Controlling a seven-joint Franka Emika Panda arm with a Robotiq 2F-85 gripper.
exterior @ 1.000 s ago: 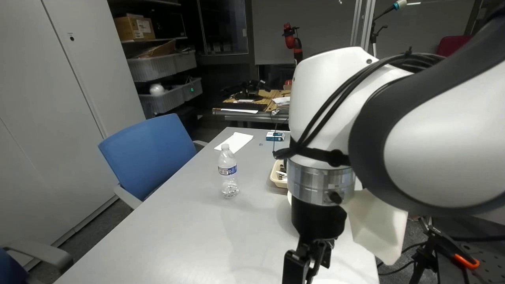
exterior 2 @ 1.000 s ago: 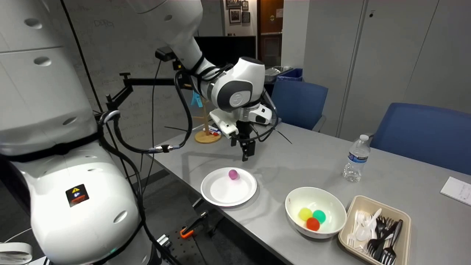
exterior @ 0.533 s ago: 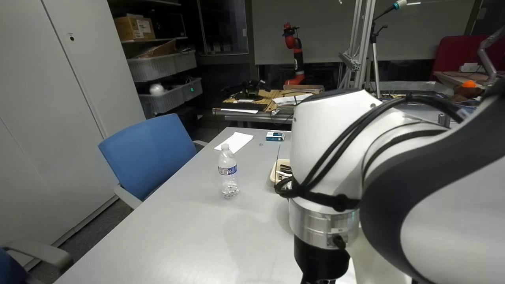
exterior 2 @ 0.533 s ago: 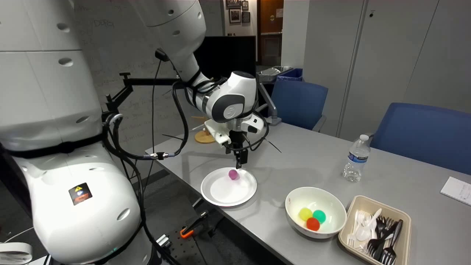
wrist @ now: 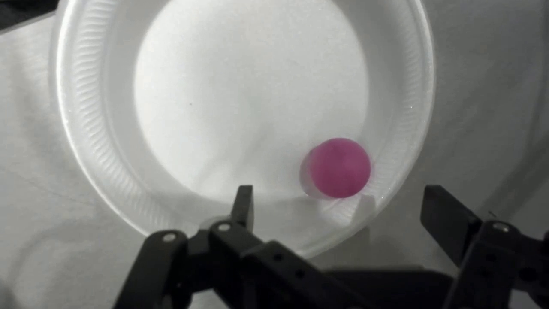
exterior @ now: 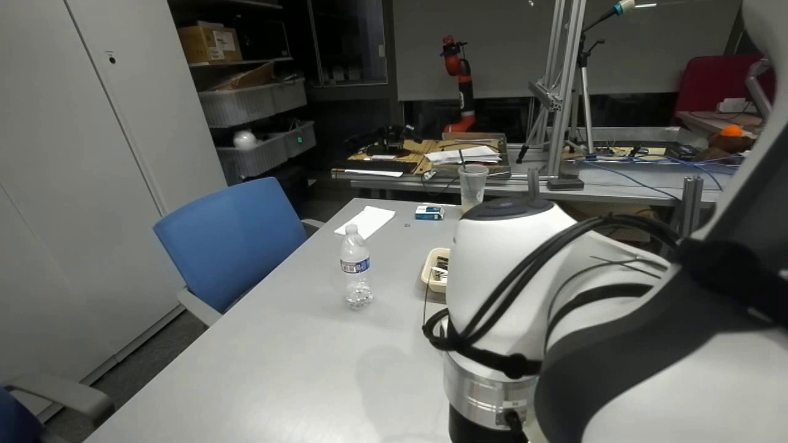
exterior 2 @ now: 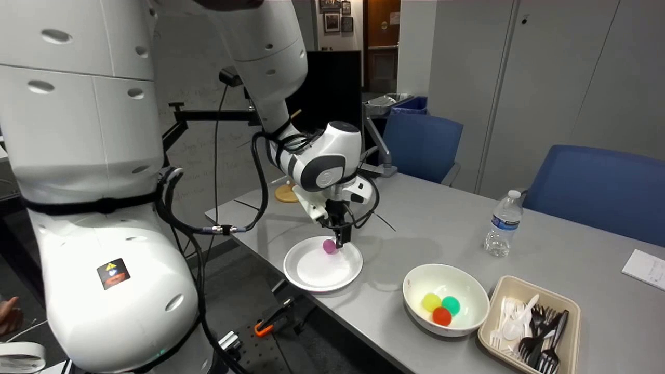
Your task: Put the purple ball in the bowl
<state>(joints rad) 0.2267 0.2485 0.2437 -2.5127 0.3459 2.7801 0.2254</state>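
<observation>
The purple ball point(exterior 2: 329, 246) rests on a white plate point(exterior 2: 318, 272), near its far edge. In the wrist view the ball point(wrist: 340, 168) lies by the plate's inner rim. My gripper point(exterior 2: 340, 244) is just over the plate's edge beside the ball. In the wrist view the gripper point(wrist: 339, 201) is open and empty, its fingers wide apart, with the ball ahead of the gap between them and apart from both. The white bowl point(exterior 2: 469, 291) stands right of the plate in an exterior view and holds a yellow, a green and a red-orange ball. Elsewhere the arm hides bowl and ball.
A beige tray point(exterior 2: 571, 332) of plastic cutlery stands beside the bowl. A water bottle point(exterior 2: 503, 224) stands behind them and also shows in an exterior view point(exterior: 356, 271). A wooden stand point(exterior 2: 287, 194) is behind the arm. White paper point(exterior 2: 647, 267) lies at the right.
My gripper has come down from above the table to the plate's edge, near the purple ball. The ball, plate and bowl have not moved.
</observation>
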